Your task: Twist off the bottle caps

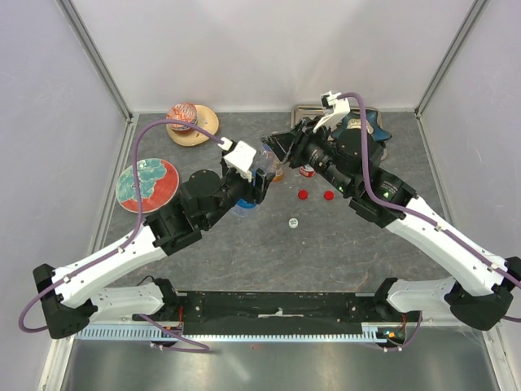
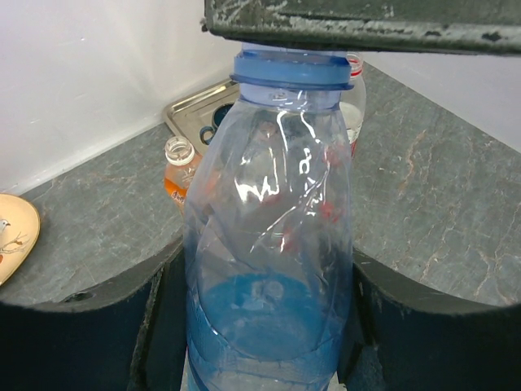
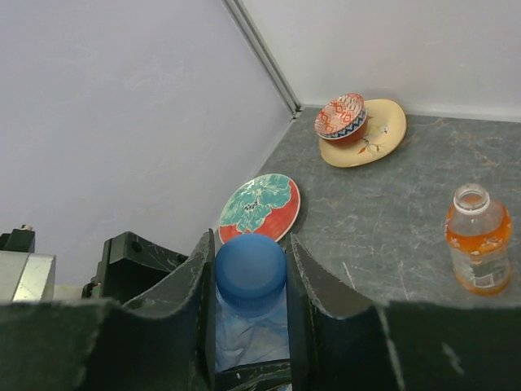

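Blue cap [image 3: 251,281]: I saw right gripper [image 3: 251,248] clamped on it. Left gripper [image 2: 264,342] gripped blue-tinted bottle [image 2: 269,204] body. Two red caps [image 1: 302,195], white cap [image 1: 293,221] lay loose on table [image 1: 342,252].

The top camera looks down from behind me, taking in the whole table [image 1: 350,244]. My left wrist view faces the blue-tinted bottle [image 2: 269,269] close up; my right looks down onto its cap [image 3: 251,267]. Both share the orange bottle [image 3: 479,244].
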### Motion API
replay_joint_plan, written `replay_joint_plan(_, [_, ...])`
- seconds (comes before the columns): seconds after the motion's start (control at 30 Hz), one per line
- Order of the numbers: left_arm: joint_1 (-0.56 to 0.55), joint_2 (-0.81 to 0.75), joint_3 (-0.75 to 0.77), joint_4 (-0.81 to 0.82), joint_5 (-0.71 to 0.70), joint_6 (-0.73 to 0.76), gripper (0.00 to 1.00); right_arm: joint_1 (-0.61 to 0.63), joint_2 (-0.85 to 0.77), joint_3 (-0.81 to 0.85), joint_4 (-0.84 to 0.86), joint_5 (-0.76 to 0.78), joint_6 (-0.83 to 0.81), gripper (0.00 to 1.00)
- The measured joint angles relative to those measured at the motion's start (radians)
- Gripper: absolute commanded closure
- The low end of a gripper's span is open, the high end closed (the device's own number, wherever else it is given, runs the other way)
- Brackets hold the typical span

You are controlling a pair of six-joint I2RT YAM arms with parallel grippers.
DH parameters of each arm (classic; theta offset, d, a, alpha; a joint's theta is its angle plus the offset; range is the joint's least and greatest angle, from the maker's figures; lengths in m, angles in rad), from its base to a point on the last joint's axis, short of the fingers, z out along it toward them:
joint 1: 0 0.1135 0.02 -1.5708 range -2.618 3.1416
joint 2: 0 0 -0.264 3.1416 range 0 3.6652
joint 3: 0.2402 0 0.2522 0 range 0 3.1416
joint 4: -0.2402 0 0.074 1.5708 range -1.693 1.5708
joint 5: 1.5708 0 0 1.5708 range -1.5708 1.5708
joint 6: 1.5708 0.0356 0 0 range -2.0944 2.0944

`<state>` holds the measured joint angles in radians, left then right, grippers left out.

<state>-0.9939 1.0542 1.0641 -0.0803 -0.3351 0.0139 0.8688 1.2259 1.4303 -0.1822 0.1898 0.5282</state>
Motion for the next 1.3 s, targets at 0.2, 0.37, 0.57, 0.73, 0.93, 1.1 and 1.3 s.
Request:
replay_joint_plan(0.2, [-0.001, -0.001, 0.000, 0.003, -0.004, 0.009, 0.43, -0.002, 0.000, -0.001, 0.001, -0.026, 0.003, 1.00])
replay_joint_plan(0.37, [0.011, -0.013, 0.001, -0.008, 0.055, 0.015, 0.39, -0.010, -0.001, 0.015, -0.022, -0.079, -0.024, 1.00])
replay_joint_plan(0.57, [0.155, -0.043, 0.066, -0.064, 0.557, -0.059, 0.39, -0.014, 0.017, 0.166, -0.127, -0.314, -0.162, 1.00])
replay_joint_plan(0.73, [0.178, 0.013, 0.111, 0.019, 1.135, -0.207, 0.39, -0.011, -0.035, 0.144, -0.044, -0.746, -0.261, 1.00])
replay_joint_plan(0.93, [0.163, 0.092, 0.111, 0.179, 1.536, -0.368, 0.42, -0.010, -0.066, 0.047, 0.124, -1.025, -0.244, 1.00])
replay_joint_plan(1.1, [0.166, 0.105, 0.110, 0.233, 1.661, -0.435, 0.42, -0.018, -0.068, 0.038, 0.168, -1.123, -0.247, 1.00])
replay_joint_plan(1.3, [0.193, 0.104, 0.085, 0.256, 1.691, -0.462, 0.41, -0.041, -0.092, 0.009, 0.171, -1.153, -0.258, 1.00])
